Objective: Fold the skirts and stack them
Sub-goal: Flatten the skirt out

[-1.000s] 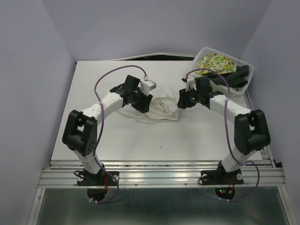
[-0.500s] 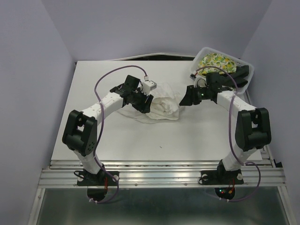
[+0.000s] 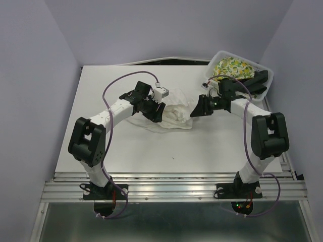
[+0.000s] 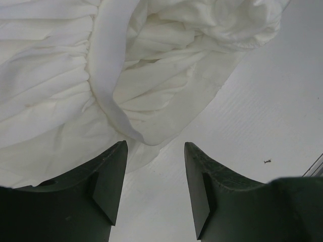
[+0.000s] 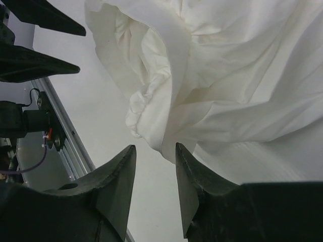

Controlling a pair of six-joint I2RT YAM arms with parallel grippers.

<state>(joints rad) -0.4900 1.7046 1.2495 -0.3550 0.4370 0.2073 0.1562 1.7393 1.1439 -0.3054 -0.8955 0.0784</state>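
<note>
The white surface (image 3: 151, 146) carries the crumpled white skirt (image 3: 176, 116) at its middle. Far right, the basket (image 3: 268, 74) holds the lemon-print skirt (image 3: 231, 66) and the black skirt (image 3: 257, 83). The left gripper (image 4: 154, 151) sits at the white skirt's left edge, jaws released. The right gripper (image 5: 154, 154) sits at its right edge, jaws parted too.

Crumpled white skirt (image 3: 174, 115) — lemon-print (image 3: 232, 67) and black (image 3: 257, 80) in basket (image 3: 271, 73)

Top cam looks down from above/behind; both wrist cams (v. close, facing down) share white skirt (image 3: 175, 116).
</note>
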